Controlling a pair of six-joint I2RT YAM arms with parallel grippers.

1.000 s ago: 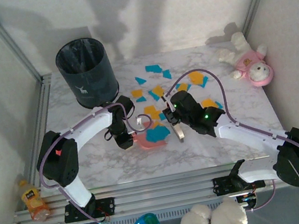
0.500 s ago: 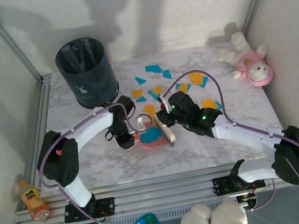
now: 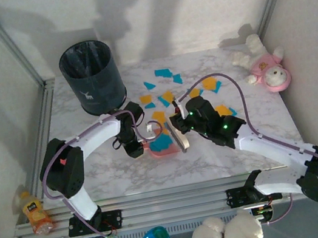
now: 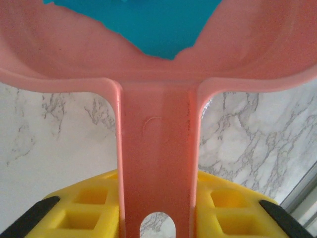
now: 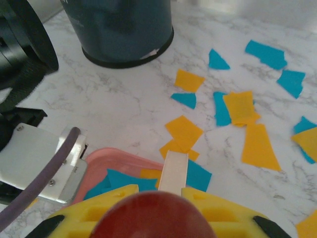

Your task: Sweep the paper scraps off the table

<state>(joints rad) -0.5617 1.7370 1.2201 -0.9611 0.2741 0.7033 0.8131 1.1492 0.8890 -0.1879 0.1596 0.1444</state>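
The pink dustpan is gripped by the left gripper. A pale brush is clamped in the right gripper; paper scraps are scattered over the table.

Top camera looked down on the table from 6 o'clock; both wrist cameras hung close, sharing the pink dustpan.

No wording can be read; the dark bin bears a white deer emblem with illegible print beneath.
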